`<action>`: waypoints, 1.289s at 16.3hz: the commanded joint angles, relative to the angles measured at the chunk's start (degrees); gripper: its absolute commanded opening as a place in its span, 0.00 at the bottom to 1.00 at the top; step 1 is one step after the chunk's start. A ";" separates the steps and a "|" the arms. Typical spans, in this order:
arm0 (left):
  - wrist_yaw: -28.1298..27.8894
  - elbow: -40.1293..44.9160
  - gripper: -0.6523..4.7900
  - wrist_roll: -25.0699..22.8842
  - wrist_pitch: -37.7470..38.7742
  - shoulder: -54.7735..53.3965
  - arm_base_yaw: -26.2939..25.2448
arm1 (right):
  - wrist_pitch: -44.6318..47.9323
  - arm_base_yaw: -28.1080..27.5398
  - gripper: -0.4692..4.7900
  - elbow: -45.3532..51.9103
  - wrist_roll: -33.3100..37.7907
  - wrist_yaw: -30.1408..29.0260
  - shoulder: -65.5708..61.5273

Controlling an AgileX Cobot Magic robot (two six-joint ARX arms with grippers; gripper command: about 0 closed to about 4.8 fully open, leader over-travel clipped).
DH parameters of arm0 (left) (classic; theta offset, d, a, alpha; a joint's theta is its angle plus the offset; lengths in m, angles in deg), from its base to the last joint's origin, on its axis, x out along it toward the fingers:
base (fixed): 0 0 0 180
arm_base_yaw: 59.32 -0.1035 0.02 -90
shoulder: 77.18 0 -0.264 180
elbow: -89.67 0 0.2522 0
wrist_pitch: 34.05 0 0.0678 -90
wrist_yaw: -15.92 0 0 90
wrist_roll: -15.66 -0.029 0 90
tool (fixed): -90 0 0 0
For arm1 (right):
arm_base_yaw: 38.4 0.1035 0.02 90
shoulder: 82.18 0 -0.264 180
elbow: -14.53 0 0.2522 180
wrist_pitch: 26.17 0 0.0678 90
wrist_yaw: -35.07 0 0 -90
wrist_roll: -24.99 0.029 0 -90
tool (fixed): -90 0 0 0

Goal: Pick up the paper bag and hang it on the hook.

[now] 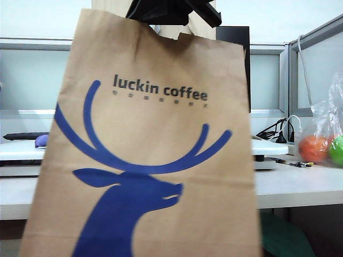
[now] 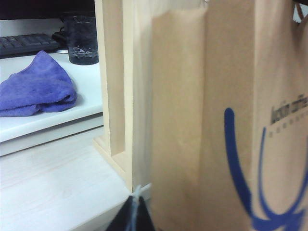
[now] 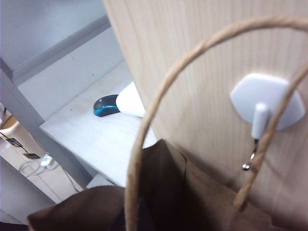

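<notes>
Ext: paper bag hangs upright under right gripper, closed on bag top. L wrist: left gripper idle beside bag, opening not discernible. R wrist: handle loop just beside hook, not yet over prong.

White desk, grey partition panels behind, raised white shelf, pale even light.
</notes>
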 commanded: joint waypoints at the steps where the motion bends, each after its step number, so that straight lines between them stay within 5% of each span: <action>1: 0.02 -0.07 0.11 -0.22 -0.52 0.00 0.00 | 0.98 1.53 0.08 -0.26 0.83 -0.13 0.35; 12: 0.02 -0.07 0.11 -0.20 -0.52 0.00 0.00 | -4.28 3.34 0.08 -0.24 0.79 0.09 0.85; 21: 0.02 -0.07 0.11 -0.22 -0.52 0.00 0.02 | 3.91 2.67 0.08 -0.28 0.81 2.64 -6.25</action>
